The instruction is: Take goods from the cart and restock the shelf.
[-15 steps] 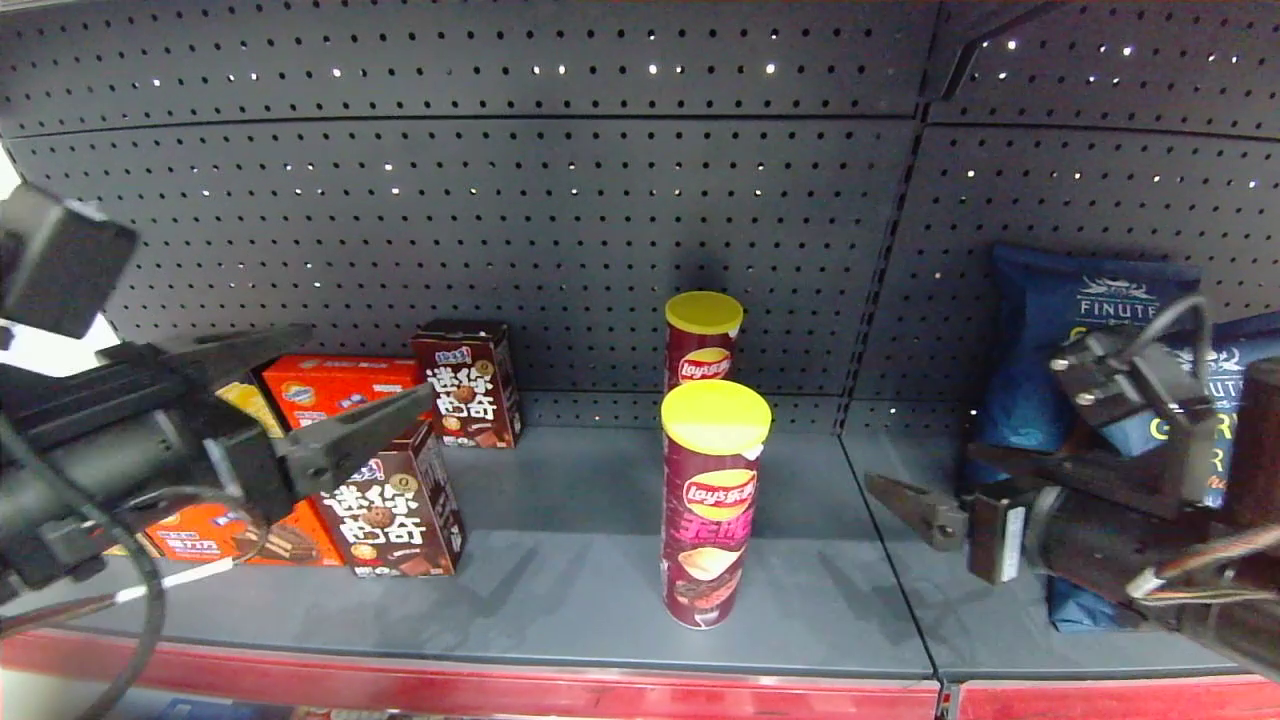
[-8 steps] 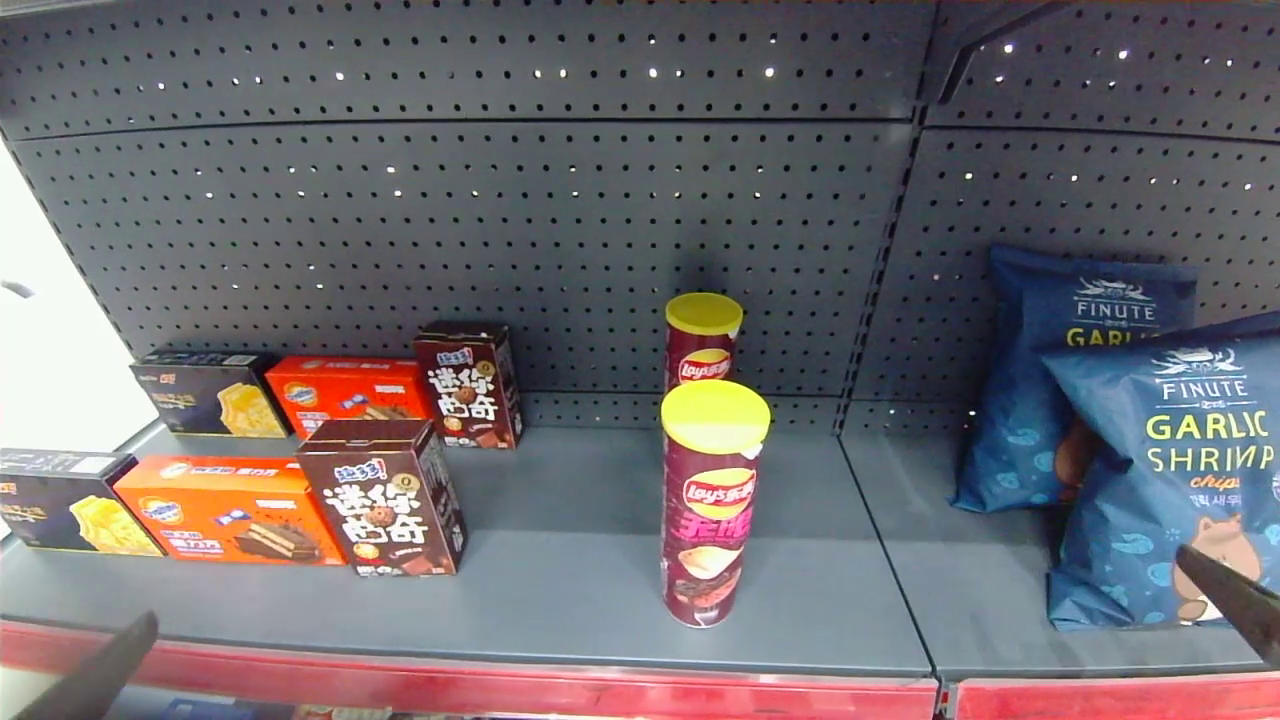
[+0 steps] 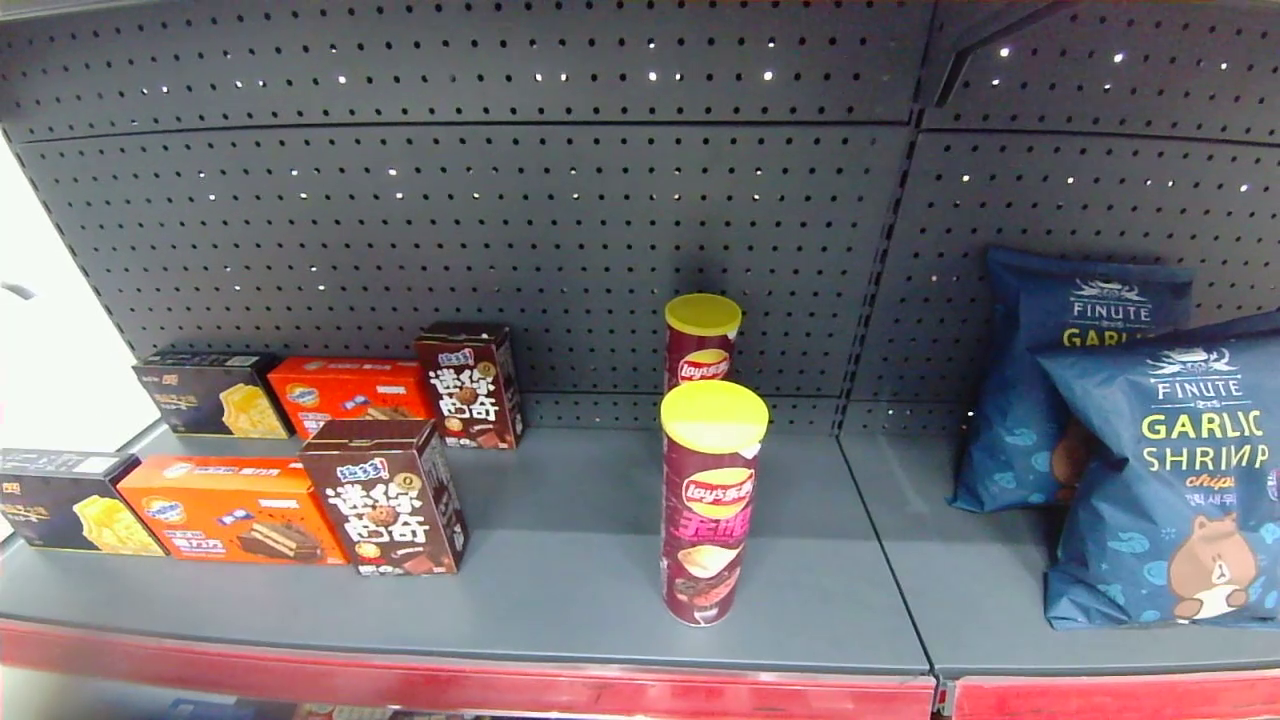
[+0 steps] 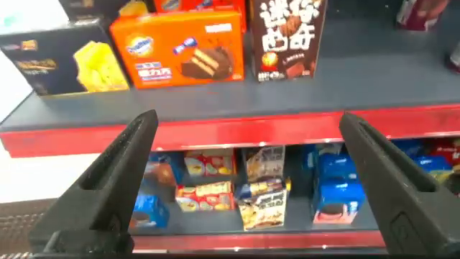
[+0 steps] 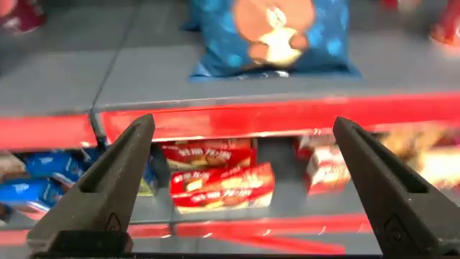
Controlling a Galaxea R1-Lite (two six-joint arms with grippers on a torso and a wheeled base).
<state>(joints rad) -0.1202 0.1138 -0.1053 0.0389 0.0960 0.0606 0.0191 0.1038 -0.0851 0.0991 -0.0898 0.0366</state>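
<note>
Both arms have dropped back from the shelf face since a second ago. Left gripper [image 4: 248, 121] and right gripper [image 5: 242, 124] hang released, jaws spread wide, before the red front strip [image 3: 500, 685] of the grey metal shelf [image 3: 560, 570]. On it stand two maroon crisp tubes with yellow lids [image 3: 712, 500], one behind the other at centre; blue crisp bags [image 3: 1160, 480] lean at right; brown cartons [image 3: 385, 495], orange boxes [image 3: 225, 505] and black boxes [image 3: 65, 500] sit at left. Dark perforated back panel [image 3: 450, 220] behind. Assorted packets [image 4: 215, 194] fill the tier below

Front can [image 3: 712, 500] is standing on shelf [image 3: 560, 590], rear can [image 3: 703, 340] sitting at its 12 o'clock. Boxes [image 3: 385, 495] are lying at its 9 o'clock, chip bags [image 3: 1160, 480] leaning at 3 o'clock.
</note>
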